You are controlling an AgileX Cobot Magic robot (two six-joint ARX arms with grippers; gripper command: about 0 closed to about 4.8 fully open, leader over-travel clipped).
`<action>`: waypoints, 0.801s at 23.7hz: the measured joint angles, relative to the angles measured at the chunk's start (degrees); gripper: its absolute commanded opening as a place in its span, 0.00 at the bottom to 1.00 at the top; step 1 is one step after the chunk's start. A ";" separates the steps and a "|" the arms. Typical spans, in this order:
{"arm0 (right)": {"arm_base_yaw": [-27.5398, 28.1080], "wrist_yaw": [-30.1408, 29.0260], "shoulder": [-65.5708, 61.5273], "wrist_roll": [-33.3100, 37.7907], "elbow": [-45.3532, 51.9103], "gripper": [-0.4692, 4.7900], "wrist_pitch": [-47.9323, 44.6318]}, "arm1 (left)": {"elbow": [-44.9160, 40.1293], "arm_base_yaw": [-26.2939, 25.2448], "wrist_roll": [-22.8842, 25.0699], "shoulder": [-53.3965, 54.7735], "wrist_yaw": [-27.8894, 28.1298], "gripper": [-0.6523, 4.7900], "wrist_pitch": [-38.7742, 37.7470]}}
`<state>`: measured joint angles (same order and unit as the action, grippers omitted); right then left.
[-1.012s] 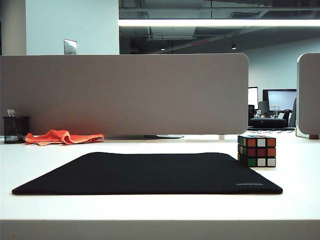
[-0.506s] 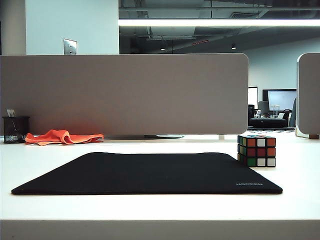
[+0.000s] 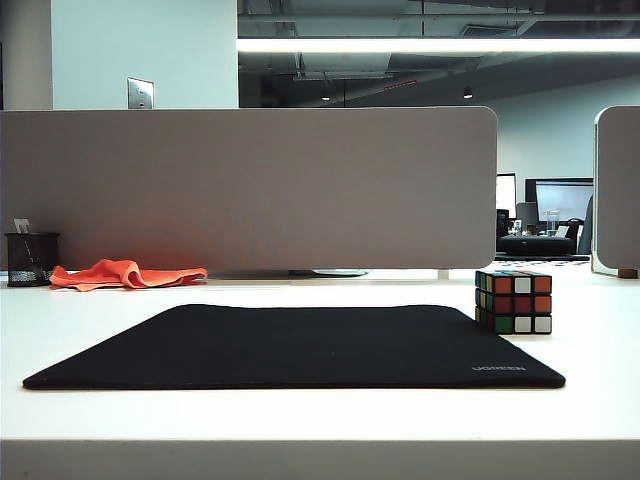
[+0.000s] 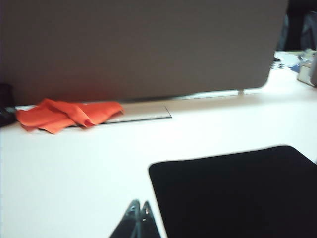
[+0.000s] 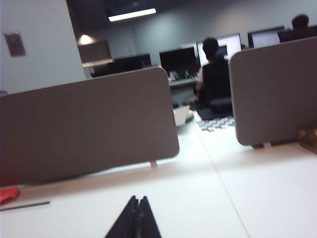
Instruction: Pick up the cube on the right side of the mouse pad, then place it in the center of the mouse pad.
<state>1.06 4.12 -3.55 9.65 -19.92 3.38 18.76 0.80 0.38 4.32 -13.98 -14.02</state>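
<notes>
Nothing has shifted: cube (image 3: 513,301) sits beside mouse pad (image 3: 300,345); left gripper (image 4: 138,212) and right gripper (image 5: 136,206) fingers clenched, empty.

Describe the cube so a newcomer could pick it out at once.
Start at the big black mouse pad on the white desk. At its far right corner, beside the pad's edge, stands the cube. It is the only multicoloured block here, a black frame with red, orange, white and green stickers.

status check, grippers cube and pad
Left gripper shut, empty, near pad's left edge. Right gripper shut, empty. Cube at mouse pad right edge, untouched. Pad centre bare.
</notes>
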 measured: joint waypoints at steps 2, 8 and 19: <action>0.00 -0.02 -4.00 0.00 -4.22 0.08 4.28 | 1.79 0.02 -0.13 3.13 -1.38 0.11 -0.04; 0.00 -2.25 -18.95 -1.14 -16.76 0.08 9.86 | 11.52 0.00 -0.17 17.33 -2.58 0.11 1.16; -2.75 -16.61 -38.23 -1.05 -28.37 0.08 17.73 | 17.22 4.17 -2.38 32.30 -10.32 0.11 4.17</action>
<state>-1.69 -12.49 -41.78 8.60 -48.29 21.10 35.99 4.97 -2.00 36.62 -24.29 -9.85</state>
